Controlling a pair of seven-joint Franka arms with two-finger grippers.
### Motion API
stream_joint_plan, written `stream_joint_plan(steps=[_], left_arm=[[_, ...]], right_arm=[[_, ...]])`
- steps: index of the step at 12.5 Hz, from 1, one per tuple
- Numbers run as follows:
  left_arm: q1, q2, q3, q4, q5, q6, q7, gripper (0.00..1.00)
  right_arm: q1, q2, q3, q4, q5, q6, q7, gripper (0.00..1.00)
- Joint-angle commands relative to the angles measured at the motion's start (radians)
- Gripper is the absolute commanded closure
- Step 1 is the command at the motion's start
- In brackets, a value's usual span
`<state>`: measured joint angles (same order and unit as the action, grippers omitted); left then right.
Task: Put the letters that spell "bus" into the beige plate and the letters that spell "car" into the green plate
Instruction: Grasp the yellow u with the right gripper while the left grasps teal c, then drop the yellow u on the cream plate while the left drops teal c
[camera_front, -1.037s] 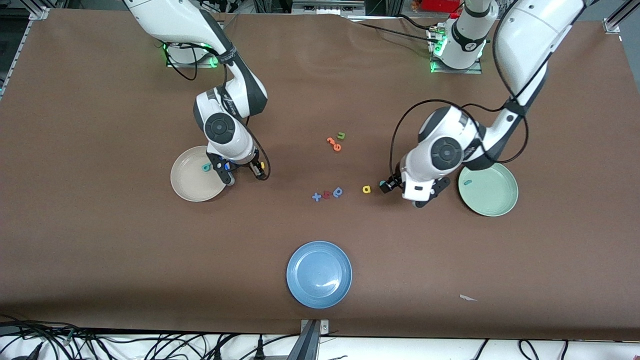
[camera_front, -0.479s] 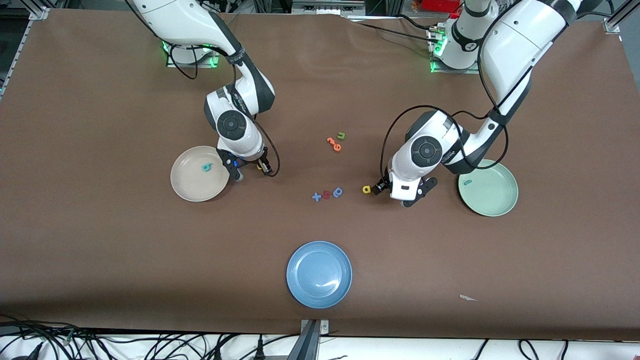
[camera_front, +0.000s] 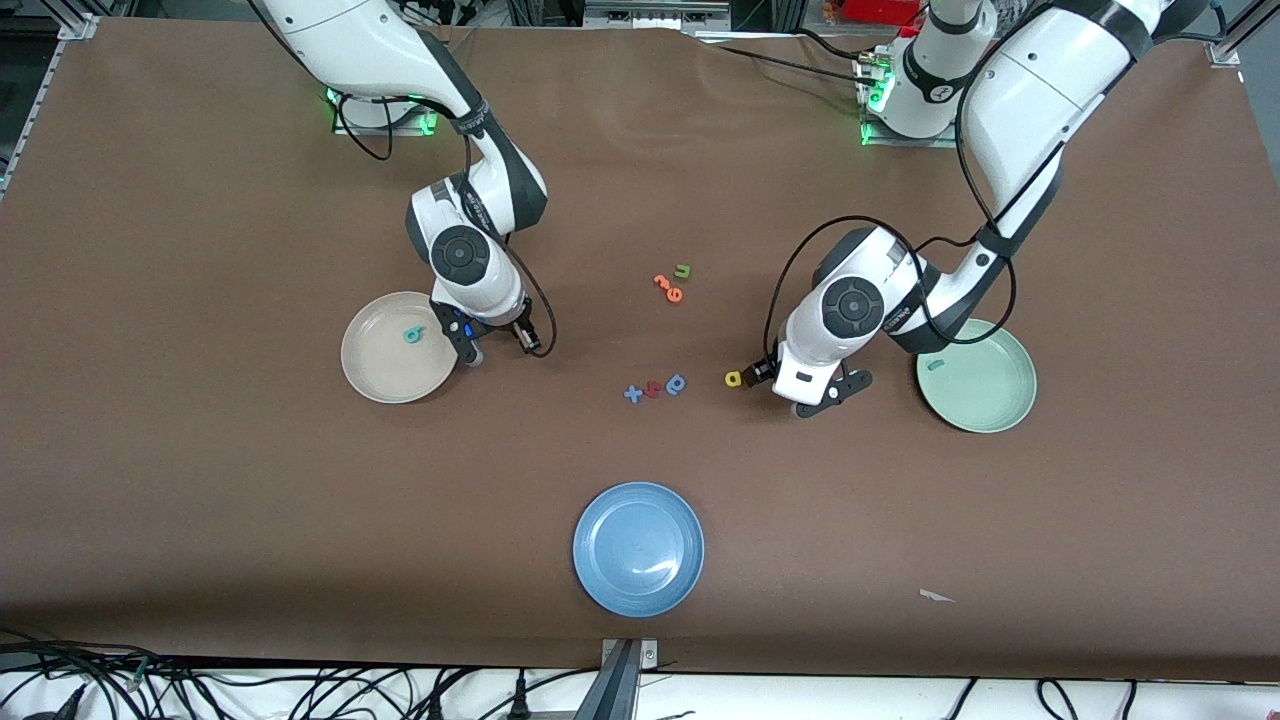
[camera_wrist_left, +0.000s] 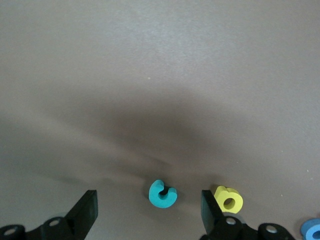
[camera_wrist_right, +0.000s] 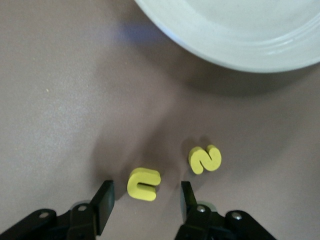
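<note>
The left end effector (camera_wrist_left: 147, 217) has shifted toward the yellow a (camera_wrist_left: 228, 199); spread, it straddles the c (camera_wrist_left: 162, 193). The right end effector (camera_wrist_right: 145, 202), spread, frames the u (camera_wrist_right: 143, 183) for pinching.

Colour check: your letters, plates and table.

You have a plain brown table (camera_front: 200, 450) with three unpatterned plates: the beige plate (camera_front: 375, 375), the green plate (camera_front: 990, 400) in pale sage, and a blue plate (camera_front: 638, 548). A teal "b" (camera_front: 413, 335) shows on the beige, a teal letter (camera_front: 935, 365) on the green. In your left wrist view the teal "c" (camera_wrist_left: 162, 193) lies beside the yellow "a" (camera_wrist_left: 229, 198). Your right wrist view shows the yellow "u" (camera_wrist_right: 143, 183) and yellow "s" (camera_wrist_right: 204, 159). Mid-table you see a green "u" (camera_front: 683, 270), orange pieces (camera_front: 668, 288), a blue "x" (camera_front: 633, 394), a red piece (camera_front: 653, 389) and a blue letter (camera_front: 677, 383). Both arms are white with dark grey joints; gripper fingers (camera_wrist_right: 104, 200) are black.
</note>
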<state>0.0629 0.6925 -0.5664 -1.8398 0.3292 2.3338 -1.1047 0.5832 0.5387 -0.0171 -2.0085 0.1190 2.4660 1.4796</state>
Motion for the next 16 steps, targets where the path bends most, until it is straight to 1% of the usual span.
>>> stream_joint_plan(steps=[1,2,3,4,5,7,9,10,11,12,13,14,16], left_arm=[[0.025,0.015,-0.007,-0.021,0.013,0.057,0.057,0.18],[0.026,0.015,-0.007,-0.027,0.013,0.070,0.059,0.23],[0.029,0.016,-0.007,-0.029,0.013,0.070,0.059,0.28],[0.029,0.016,-0.009,-0.035,0.013,0.070,0.059,0.30],[0.029,0.016,-0.009,-0.035,0.013,0.070,0.059,0.30],[0.025,0.018,-0.009,-0.036,0.010,0.070,0.057,0.29],[0.015,0.018,-0.009,-0.042,0.010,0.070,0.045,0.29],[0.012,0.019,-0.009,-0.041,0.010,0.071,0.042,0.29],[0.011,0.027,-0.009,-0.041,0.010,0.071,0.042,0.29],[0.009,0.028,-0.009,-0.041,0.010,0.071,0.040,0.29],[0.009,0.028,-0.009,-0.041,0.010,0.071,0.040,0.30],[0.009,0.032,-0.009,-0.041,0.010,0.071,0.039,0.35],[0.009,0.038,-0.009,-0.036,0.010,0.071,0.039,0.49]], right_arm=[[-0.005,0.004,-0.001,-0.007,0.008,0.018,-0.022,0.44],[-0.005,0.006,-0.001,-0.007,0.008,0.019,-0.022,0.53],[-0.005,0.007,0.000,-0.007,0.010,0.024,-0.021,0.59],[-0.005,0.007,0.000,-0.007,0.010,0.027,-0.018,0.63],[-0.005,0.012,0.000,-0.007,0.008,0.027,-0.015,0.64],[-0.005,0.012,0.000,-0.006,0.007,0.022,-0.021,0.75],[-0.002,0.000,0.002,0.001,0.007,0.016,-0.015,0.76],[0.000,-0.026,0.002,0.001,0.002,0.007,-0.021,0.76],[0.000,-0.057,0.002,0.010,0.002,-0.025,-0.030,0.77],[-0.002,-0.080,-0.003,0.029,-0.004,-0.088,-0.059,0.77],[-0.003,-0.095,-0.032,0.054,-0.004,-0.152,-0.103,0.77],[-0.003,-0.109,-0.053,0.069,-0.004,-0.210,-0.158,0.77],[-0.003,-0.135,-0.108,0.071,-0.001,-0.274,-0.295,0.78]])
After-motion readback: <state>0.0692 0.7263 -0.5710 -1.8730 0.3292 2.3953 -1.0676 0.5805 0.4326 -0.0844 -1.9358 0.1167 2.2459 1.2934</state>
